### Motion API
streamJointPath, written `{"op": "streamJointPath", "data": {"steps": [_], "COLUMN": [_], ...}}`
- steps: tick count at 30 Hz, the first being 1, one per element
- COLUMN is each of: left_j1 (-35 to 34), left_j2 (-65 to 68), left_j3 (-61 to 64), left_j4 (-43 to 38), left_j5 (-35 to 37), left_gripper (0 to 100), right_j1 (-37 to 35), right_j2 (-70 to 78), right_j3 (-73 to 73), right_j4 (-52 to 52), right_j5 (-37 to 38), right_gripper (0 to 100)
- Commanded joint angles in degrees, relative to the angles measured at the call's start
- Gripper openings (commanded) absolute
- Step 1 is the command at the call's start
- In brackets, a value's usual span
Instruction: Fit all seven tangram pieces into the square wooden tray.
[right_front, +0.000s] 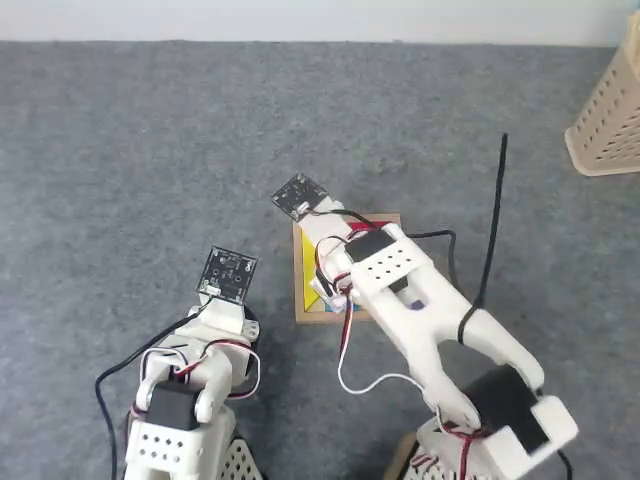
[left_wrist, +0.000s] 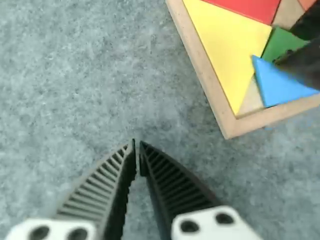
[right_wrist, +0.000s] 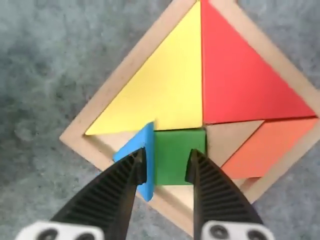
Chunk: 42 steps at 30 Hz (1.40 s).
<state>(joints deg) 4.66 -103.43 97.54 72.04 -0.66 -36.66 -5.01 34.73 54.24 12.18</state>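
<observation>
Over the tray (right_wrist: 122, 75), the right gripper (right_wrist: 167, 157) holds its fingers spread astride the green square (right_wrist: 172, 147), with the blue triangle (right_wrist: 142, 145) tipped up against one finger and not seated. A push now could lever the triangle over the rim or skew the square. The left gripper (left_wrist: 136, 147), fingers pressed together, hangs over the carpet near the tray's corner.

Left arm (right_front: 185, 400): drawn back; left tool (left_wrist: 136, 146) fingers pressed together. Right arm (right_front: 430, 320): stretched forward; right tool (right_wrist: 167, 159) fingers parted.

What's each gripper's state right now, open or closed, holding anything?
Left gripper: closed, empty, above the carpet.
Right gripper: open over the green square, gripping nothing.
</observation>
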Motion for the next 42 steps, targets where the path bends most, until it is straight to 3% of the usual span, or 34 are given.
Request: {"op": "streamJointPath", "data": {"steps": [1, 12, 18, 42], "left_j1": [-0.18, -0.18, -0.18, -0.18], "left_j2": [-1.14, -1.14, -1.14, -1.14], "left_j3": [-1.01, -1.01, -1.01, -1.01], "left_j4": [0.35, 0.35, 0.35, 0.35], "left_j5": [0.35, 0.35, 0.35, 0.35], "left_gripper": [1, 1, 1, 1], "right_j1": [-1.19, -1.89, -1.89, -4.09], "right_j2": [-0.4, -0.4, 0.22, 0.4], "right_j3": [-3.08, -3.16, -3.16, -2.81], "right_j4": [-0.84, -2.59, -6.29, -6.29], "right_j5": [-0.7, -1.41, -6.86, -6.86], "right_gripper": [14.0, 14.0, 14.0, 14.0]}}
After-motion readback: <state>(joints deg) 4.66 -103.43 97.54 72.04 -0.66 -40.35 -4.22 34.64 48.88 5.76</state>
